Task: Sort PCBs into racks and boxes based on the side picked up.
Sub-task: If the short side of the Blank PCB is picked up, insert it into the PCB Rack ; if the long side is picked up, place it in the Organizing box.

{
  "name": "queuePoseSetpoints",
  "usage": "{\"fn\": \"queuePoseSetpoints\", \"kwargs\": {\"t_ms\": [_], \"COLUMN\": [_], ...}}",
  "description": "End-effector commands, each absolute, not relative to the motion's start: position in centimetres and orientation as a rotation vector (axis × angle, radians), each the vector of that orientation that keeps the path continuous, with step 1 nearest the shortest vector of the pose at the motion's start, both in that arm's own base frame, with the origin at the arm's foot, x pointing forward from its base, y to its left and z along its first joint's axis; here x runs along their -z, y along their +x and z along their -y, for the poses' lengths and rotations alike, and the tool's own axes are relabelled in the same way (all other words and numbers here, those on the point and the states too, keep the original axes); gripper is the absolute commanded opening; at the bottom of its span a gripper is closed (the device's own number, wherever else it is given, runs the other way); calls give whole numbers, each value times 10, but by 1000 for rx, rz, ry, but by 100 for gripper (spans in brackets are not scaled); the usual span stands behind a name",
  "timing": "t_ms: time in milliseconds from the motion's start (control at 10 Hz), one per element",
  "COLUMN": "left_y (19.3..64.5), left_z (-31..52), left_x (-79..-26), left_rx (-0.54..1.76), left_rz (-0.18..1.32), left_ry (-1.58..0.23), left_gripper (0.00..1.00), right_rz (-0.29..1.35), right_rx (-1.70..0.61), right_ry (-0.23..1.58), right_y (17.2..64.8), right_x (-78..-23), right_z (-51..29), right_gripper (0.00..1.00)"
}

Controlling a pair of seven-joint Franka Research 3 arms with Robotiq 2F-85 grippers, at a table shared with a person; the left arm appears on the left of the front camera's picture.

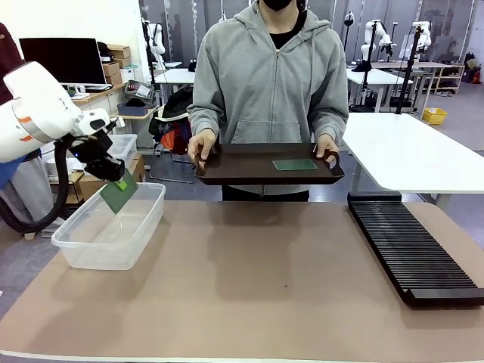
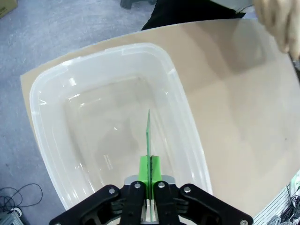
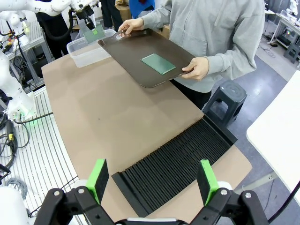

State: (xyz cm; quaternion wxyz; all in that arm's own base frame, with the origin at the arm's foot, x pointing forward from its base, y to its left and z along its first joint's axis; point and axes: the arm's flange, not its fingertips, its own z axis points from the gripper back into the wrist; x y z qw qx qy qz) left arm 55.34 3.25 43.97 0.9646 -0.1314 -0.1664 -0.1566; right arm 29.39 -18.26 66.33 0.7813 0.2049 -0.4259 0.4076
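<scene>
Left gripper [image 1: 115, 180] clamped shut on one PCB [image 1: 121, 193], with the green pads [image 2: 144, 168] pressed on both faces near one edge. Board hanging below the fingers, tilted, over the open mouth of the clear box [image 1: 76, 253], lower edge about at the level of the rim. Not possible to tell from the front whether already under the rim.

In the left wrist view, board seen edge-on as a thin green line running straight away from the fingers toward the middle of the box floor, long axis in line with the fingers. Box walls apart from the board on every side and nothing else lying inside, so enough open room below for a release. Probably only a short lowering and an opening of the jaws needed. Some risk of landing on a corner and leaning against a wall.

Right gripper [image 3: 152, 180] with fingers wide apart, holding nothing, hovering off to the side of the black rack [image 3: 183, 157]. Second PCB [image 1: 295, 164] lying flat on the dark brown tray [image 1: 242, 178], right of its middle, long axis along the tray. Tray held up by the person's hands [image 1: 201, 145] at the far side of the table. Nearer to the left arm than to the right, with bare table between.
</scene>
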Motion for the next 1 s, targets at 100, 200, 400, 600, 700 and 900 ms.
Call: {"fn": "queuePoseSetpoints", "kwargs": {"t_ms": [100,200,400,600,700,900], "left_y": [544,546,542,548,548,548], "left_z": [-39,-38,-33,-30,-29,-27], "left_x": [-403,-390,-369,-354,-351,-348], "left_rx": [290,269,241,235,232,226], "left_rz": [332,328,313,294,281,267], "left_ry": [-283,-301,-309,-305,-313,-302], "left_gripper": [3,3,3,3,3,22], "right_rz": [921,921,921,921,921,921], "right_rx": [-883,-883,-883,-883,-883,-883], "right_ry": [443,443,443,443,443,443], "right_y": [294,294,294,294,294,294], "right_x": [-662,-662,-662,-662,-662,-662], "right_z": [182,182,182,182,182,182], "right_gripper": [100,100,100,100,100,100]}}
